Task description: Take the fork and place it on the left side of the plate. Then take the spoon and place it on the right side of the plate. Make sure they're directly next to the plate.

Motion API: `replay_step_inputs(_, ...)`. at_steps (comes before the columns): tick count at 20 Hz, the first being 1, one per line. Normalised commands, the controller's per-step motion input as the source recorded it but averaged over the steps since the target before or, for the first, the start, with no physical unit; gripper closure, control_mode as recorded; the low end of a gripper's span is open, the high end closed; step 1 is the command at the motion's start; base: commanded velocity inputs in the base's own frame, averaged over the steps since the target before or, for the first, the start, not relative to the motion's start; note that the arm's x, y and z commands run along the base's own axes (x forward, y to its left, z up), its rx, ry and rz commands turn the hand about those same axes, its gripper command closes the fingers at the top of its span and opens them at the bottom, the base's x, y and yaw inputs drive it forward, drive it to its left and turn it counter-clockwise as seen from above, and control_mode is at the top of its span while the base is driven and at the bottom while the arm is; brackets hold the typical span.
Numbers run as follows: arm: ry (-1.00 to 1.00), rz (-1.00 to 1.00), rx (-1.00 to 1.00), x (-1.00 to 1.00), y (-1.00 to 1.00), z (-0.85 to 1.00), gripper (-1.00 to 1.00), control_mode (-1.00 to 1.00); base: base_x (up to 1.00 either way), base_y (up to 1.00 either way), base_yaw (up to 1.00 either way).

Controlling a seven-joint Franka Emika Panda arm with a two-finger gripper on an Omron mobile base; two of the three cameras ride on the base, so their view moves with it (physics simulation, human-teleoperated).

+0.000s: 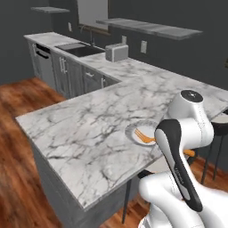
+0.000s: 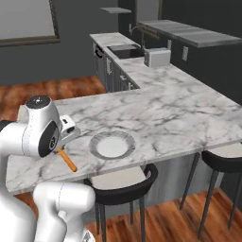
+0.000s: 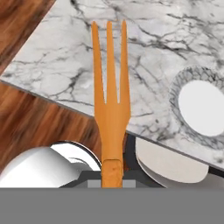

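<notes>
Fork pinched by the front of its handle, carried in the air left of the plate.

The fork (image 3: 110, 87) sits in the end effector (image 3: 112, 175), whose fingers are pressed together on the front part of the handle, tines pointing away over the tabletop (image 3: 65, 57); in the right base view the fork (image 2: 67, 160) hangs just left of the plate (image 2: 112, 144), near the tabletop's front edge. It looks light, stiff and thin, probably smooth and a bit slippery, so a hold this far forward may let it pivot or droop; I judge a pinch nearer mid-handle would be steadier. Set down flat, it should lie still without rolling. The plate (image 3: 202, 107) lies right of the tines, its rim well apart from them. The spoon cannot be made out.
</notes>
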Motion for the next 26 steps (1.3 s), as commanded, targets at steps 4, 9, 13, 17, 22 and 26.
replay_step_inputs(4, 0.00, 0.00, 0.00, 0.00, 0.00, 0.00, 1.00, 1.00, 0.34, 0.00, 0.41)
replay_step_inputs(9, 0.00, 0.08, 0.00, 0.00, 0.00, 0.00, 1.00, -1.00, 0.03, 0.00, 0.34)
replay_step_inputs(13, -0.04, 0.44, 0.00, 0.08, -0.04, 0.00, 1.00, -1.00, 0.00, 0.00, 0.00)
replay_step_inputs(17, -0.07, 0.51, 0.01, 0.05, -0.23, 0.00, 1.00, -1.00, 0.00, 0.00, 0.00)
replay_step_inputs(22, -0.03, 0.45, 0.01, 0.32, -0.28, -0.06, 1.00, -1.00, 0.00, 0.00, 0.00)
replay_step_inputs(26, 0.00, 0.13, 0.00, 0.84, -0.01, -0.22, 1.00, -1.00, 0.00, 0.00, 0.00)
